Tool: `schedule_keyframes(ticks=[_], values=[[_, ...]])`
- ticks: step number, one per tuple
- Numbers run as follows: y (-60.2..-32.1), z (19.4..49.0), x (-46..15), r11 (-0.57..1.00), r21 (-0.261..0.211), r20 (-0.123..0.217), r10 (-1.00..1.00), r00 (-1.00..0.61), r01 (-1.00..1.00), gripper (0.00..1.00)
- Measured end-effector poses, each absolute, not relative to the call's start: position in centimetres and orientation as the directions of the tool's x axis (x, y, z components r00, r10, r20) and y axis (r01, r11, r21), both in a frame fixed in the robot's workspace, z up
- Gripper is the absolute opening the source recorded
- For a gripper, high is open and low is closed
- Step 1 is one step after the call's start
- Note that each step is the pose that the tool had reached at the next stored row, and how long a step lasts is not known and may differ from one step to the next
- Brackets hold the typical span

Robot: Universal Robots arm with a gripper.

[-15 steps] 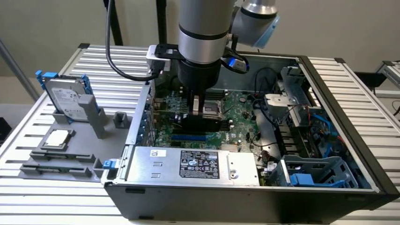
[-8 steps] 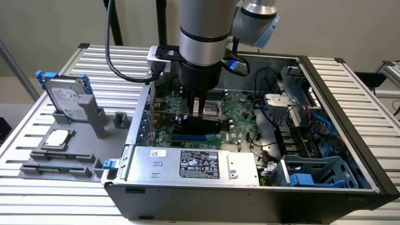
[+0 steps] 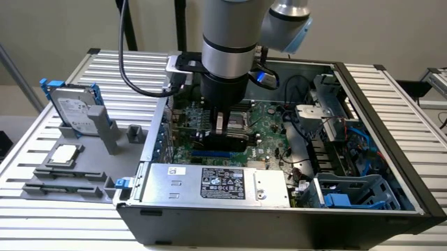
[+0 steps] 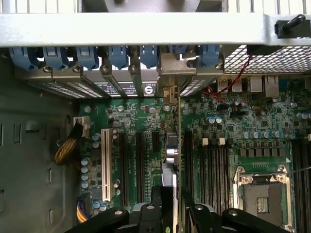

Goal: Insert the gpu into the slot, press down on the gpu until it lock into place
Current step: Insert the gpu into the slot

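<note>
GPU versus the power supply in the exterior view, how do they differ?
The gpu is black, the power supply silver and labelled. The gpu is small and held on edge in the fingers; the power supply is far larger and lies flat. Both are inside the case.

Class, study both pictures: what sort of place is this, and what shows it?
Likely a robotics lab bench: a robot arm reaches into an open computer case on a slatted metal table, a hard drive standing beside it.
</note>
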State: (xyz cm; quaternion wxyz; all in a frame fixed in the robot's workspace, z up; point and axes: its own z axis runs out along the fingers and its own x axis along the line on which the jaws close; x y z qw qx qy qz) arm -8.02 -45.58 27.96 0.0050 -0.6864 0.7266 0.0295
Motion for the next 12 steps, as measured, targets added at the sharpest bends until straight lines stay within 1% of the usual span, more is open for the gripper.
schedule_keyframes(ticks=[12], values=[[-45.58,27.17,-7.76,0.056,0.044,-0.047,-0.997,-0.058,-0.997,0.26]])
